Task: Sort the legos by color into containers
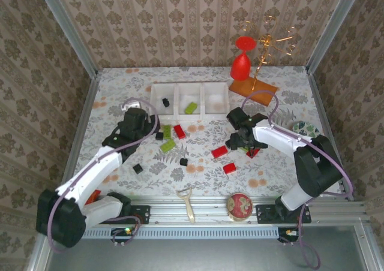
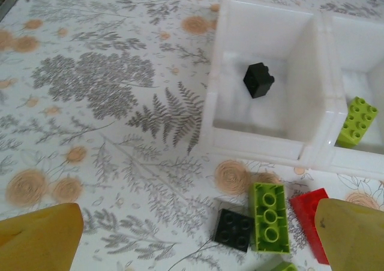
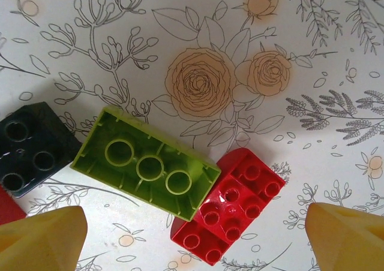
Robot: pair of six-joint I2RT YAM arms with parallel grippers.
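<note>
Right at the near edge of the table (image 1: 276, 169) sit a round red tin (image 1: 239, 205) and a pale tool (image 1: 187, 202), close but not touching.

A little farther in, loose legos lie on the flowery cloth — a black one (image 1: 137, 168) to the left, a tiny black one (image 1: 183, 161) near the middle, then a red one (image 1: 229, 168) and another red one (image 1: 219, 151) to the right of that.

Next is the right gripper (image 3: 195, 238). Its fingers (image 3: 42, 238) are wide apart and hold nothing. Under it lies a lime brick (image 3: 147, 163), upside down. One end touches a red brick (image 3: 231, 211). A black brick (image 3: 30, 145) sits just beside the other end. A small plate (image 1: 303, 128) rests by the right edge.

The left gripper (image 2: 195, 235) is on the left side, just in front of the bins (image 1: 203, 98). Its fingers are wide apart too, and it holds nothing. Below it three legos huddle together — a black square (image 2: 234, 229), a lime strip (image 2: 270, 217) and a red block (image 2: 312, 217).

The bins stand in a row toward the far edge, near the middle. The left bin (image 2: 264, 7) has one black cube (image 2: 258, 79) in it. The middle bin (image 2: 360, 43) has a lime piece (image 2: 357, 121), tilted.

Farthest away, near the far right corner, are an orange board (image 1: 253, 86) and a red goblet (image 1: 243, 58).
</note>
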